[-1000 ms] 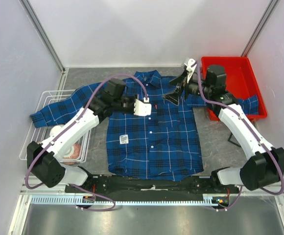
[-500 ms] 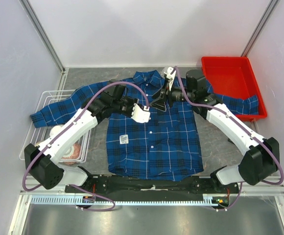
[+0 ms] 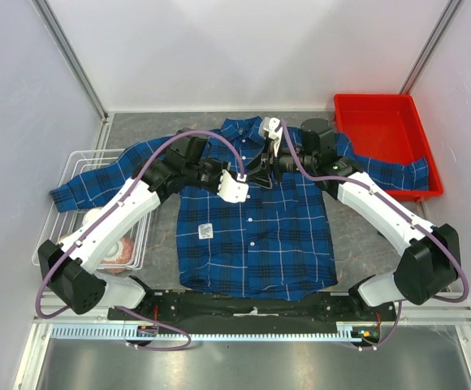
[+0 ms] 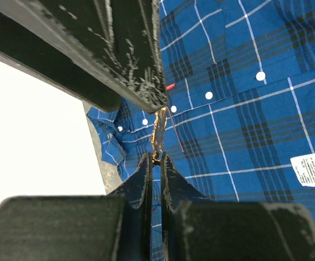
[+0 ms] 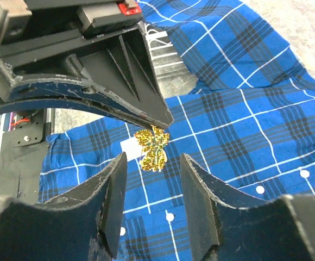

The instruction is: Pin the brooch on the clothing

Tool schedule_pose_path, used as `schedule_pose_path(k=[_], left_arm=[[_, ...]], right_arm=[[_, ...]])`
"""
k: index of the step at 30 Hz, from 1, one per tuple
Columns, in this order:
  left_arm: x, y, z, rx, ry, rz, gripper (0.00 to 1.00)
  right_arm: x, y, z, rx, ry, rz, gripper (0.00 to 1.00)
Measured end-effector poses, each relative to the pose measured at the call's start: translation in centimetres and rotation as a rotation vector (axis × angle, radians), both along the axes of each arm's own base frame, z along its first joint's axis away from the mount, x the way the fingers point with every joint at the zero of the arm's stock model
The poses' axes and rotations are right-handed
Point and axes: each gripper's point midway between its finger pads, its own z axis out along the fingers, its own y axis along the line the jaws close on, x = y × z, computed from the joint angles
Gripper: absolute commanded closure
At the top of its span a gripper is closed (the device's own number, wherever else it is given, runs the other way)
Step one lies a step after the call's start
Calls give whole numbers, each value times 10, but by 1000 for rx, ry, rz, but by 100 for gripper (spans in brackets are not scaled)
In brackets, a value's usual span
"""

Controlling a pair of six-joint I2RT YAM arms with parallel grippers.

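Note:
The blue-and-black plaid shirt point(image 3: 256, 236) lies flat on the table, collar at the far side. My left gripper point(image 3: 248, 180) hovers over its chest, shut on the small gold maple-leaf brooch point(image 5: 152, 148). In the left wrist view the brooch point(image 4: 157, 133) shows edge-on, pinched at the fingertips of the left gripper point(image 4: 155, 156). My right gripper point(image 3: 260, 169) faces it from the right. In the right wrist view the right gripper point(image 5: 152, 163) is open, and the brooch sits just ahead of the gap between its jaws. The shirt point(image 5: 244, 125) lies below.
A red bin point(image 3: 390, 122) stands at the back right, with one shirt sleeve point(image 3: 406, 175) draped over its near rim. A white wire basket point(image 3: 73, 171) holding a round item point(image 3: 118, 248) stands at the left. A white label point(image 3: 205, 231) and a small red tag point(image 4: 170, 86) are on the shirt.
My right arm has swung left from the red bin to meet the left gripper over the shirt's chest. The left gripper has barely moved.

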Motion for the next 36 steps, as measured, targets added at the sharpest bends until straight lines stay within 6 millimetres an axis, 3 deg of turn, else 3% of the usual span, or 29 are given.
schedule_pose_path(k=[8,21,36], left_arm=[[0,-5,2,-13,15,-11,94],[-1,-13,1,-19,58,-39,93],[-4,-14,-3,-14,87,-49,94]], right_arm=[[-10,3,-7,-16,9,48,51],[-3,6,-22,-52,16,24,68],[-3,8,-22,-47,34,22,63]])
